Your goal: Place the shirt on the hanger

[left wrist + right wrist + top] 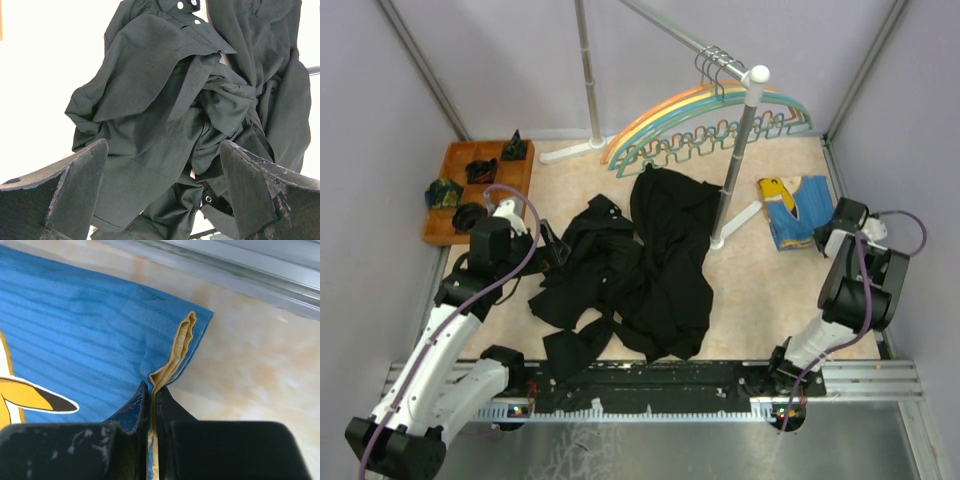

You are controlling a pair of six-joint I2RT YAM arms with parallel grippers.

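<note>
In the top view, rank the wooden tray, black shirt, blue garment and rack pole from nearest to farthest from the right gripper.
From the right gripper:
1. the blue garment, in its jaws
2. the rack pole, right of centre
3. the black shirt, centre
4. the wooden tray, far left

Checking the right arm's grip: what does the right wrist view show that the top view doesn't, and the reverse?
Only the right wrist: the right hand pinched shut on an edge of the blue-and-yellow garment, yellow lining showing. Only the top: the black shirt heaped mid-table and the orange hanger on the rail. Both: that garment lying on the pale table.
</note>
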